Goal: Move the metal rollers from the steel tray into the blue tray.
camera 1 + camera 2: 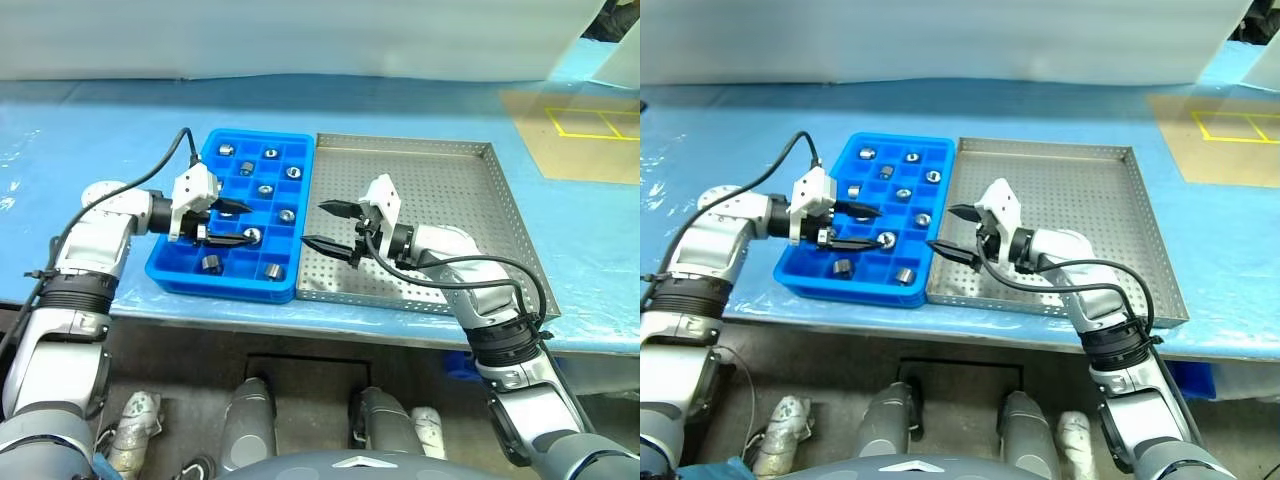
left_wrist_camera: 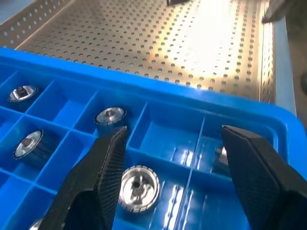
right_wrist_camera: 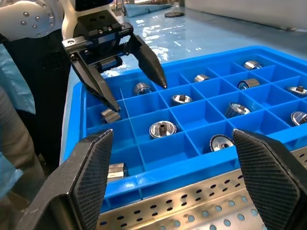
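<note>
**Rollers to the left of the seam, both grippers empty**

Nearest the lens, on the left: left gripper [image 1: 248,224] of two black fingers, spread wide, gripping nothing. Hangs low over the bright blue plastic tray of small square compartments [image 1: 220,292], pointing right toward the seam between the trays. Straddles, from above, one of the small shiny silver metal rollers [image 2: 139,188], which stands upright in its cell, dark hole up, directly below the gap and apart from both fingers.

Further rollers in other cells: most upright, at least one tipped on its side [image 3: 110,115] near the tray's outer wall. Every roller in sight sits in a blue cell.

Right of the seam: right gripper [image 1: 312,224], also spread wide and empty. Floats level above the left edge of the large grey perforated steel tray [image 1: 450,200], tips facing left toward the blue tray and the other gripper, near it but well short of touching.

Judging by this layout, little or nothing left to carry. For any remaining pick, the blue cells, not the perforated floor at right; left arm nearer to them.
</note>
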Controlling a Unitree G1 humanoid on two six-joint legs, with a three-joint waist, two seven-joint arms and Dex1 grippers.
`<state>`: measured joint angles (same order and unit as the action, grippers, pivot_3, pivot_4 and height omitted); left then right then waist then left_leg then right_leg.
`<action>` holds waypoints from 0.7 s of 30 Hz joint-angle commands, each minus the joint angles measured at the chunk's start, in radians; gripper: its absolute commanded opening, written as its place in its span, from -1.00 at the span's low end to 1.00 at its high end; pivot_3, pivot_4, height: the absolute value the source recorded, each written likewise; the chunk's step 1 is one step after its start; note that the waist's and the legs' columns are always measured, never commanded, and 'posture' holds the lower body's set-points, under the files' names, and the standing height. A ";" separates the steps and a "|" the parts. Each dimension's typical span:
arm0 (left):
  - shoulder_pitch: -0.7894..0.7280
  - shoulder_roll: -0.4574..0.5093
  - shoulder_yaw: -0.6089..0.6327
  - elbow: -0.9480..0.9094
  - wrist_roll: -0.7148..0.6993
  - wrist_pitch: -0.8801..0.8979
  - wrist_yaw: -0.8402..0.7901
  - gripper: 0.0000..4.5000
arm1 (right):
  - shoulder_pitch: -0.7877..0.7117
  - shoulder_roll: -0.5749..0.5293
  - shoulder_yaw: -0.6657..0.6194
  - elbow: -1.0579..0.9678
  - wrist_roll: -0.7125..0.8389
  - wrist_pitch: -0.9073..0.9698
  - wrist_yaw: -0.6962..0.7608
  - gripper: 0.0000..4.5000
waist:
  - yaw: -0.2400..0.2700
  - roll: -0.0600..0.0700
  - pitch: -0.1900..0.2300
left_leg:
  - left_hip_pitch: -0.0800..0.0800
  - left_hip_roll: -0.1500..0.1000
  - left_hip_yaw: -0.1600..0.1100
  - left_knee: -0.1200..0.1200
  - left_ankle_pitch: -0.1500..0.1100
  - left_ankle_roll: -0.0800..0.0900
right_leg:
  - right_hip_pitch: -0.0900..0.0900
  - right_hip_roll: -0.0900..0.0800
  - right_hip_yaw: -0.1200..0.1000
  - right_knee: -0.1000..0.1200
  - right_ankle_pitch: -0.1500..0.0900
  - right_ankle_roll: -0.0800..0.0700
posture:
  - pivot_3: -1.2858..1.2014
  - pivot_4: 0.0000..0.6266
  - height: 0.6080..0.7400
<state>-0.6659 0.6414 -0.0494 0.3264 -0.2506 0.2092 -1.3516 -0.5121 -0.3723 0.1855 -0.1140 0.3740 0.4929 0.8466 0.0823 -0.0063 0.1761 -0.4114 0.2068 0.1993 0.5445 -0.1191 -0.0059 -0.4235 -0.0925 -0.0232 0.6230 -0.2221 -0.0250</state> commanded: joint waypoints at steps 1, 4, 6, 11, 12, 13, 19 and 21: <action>0.013 -0.047 0.034 -0.122 -0.061 0.067 0.088 0.45 | -0.012 -0.018 -0.045 -0.021 0.030 0.001 0.017 0.82 | 0.009 0.000 0.000 | 0.000 0.000 0.000 0.000 0.000 0.000 | 0.000 0.000 0.000 0.000 0.000 0.000 | 0.04 -0.52 1.00; 0.044 -0.088 0.029 -0.172 -0.070 0.084 0.147 0.45 | -0.016 -0.034 -0.049 -0.013 0.032 0.008 0.030 0.82 | 0.012 0.000 0.000 | 0.000 0.000 0.000 0.000 0.000 0.000 | 0.000 0.000 0.000 0.000 0.000 0.000 | 0.06 -0.52 1.00; 0.055 -0.104 0.033 -0.186 -0.073 0.089 0.179 0.45 | -0.020 -0.043 -0.046 -0.008 0.031 0.009 0.041 0.82 | 0.012 0.000 0.000 | 0.000 0.000 0.000 0.000 0.000 0.000 | 0.000 0.000 0.000 -0.001 0.000 0.000 | 0.08 -0.52 1.00; 0.078 -0.111 0.054 -0.208 -0.096 0.091 0.228 0.45 | -0.047 -0.049 -0.049 0.004 0.038 0.021 0.055 0.82 | 0.014 0.000 0.000 | 0.000 0.000 -0.001 0.000 0.000 0.000 | 0.000 0.001 -0.001 -0.001 0.000 0.000 | 0.10 -0.52 1.00; 0.084 -0.111 0.055 -0.211 -0.098 0.087 0.235 0.45 | -0.051 -0.052 -0.048 0.006 0.039 0.024 0.062 0.82 | 0.015 0.000 0.000 | 0.000 0.000 -0.001 0.000 0.000 0.000 | 0.000 0.001 -0.001 -0.001 0.000 0.000 | 0.11 -0.52 1.00; 0.089 -0.112 0.055 -0.214 -0.100 0.085 0.240 0.45 | -0.052 -0.056 -0.047 0.007 0.040 0.026 0.066 0.82 | 0.016 0.000 0.000 | 0.000 0.000 -0.001 0.000 0.000 0.000 | 0.000 0.001 -0.001 -0.001 0.000 0.000 | 0.11 -0.52 1.00; 0.109 -0.102 0.061 -0.240 -0.116 0.086 0.259 0.45 | -0.058 -0.068 -0.049 0.012 0.038 0.031 0.083 0.82 | 0.020 0.000 0.000 | 0.000 0.000 -0.001 0.000 0.000 0.000 | 0.000 0.000 -0.001 -0.001 0.000 0.000 | 0.11 -0.52 1.00; 0.107 -0.095 0.064 -0.235 -0.117 0.081 0.261 0.45 | -0.062 -0.064 -0.051 0.013 0.038 0.032 0.079 0.82 | 0.020 0.000 0.000 | 0.000 0.000 -0.001 0.000 0.000 0.000 | 0.000 0.000 -0.001 -0.001 0.000 0.000 | 0.11 -0.52 1.00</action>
<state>-0.5508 0.5315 -0.0186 0.1254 -0.3505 0.3044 -1.0960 -0.5467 -0.4354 0.1616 -0.0898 0.3951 0.5319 0.9202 0.1022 -0.0063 0.1760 -0.4117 0.2067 0.1979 0.5442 -0.1192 -0.0056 -0.4234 -0.0921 -0.0240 0.6221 -0.2221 -0.0250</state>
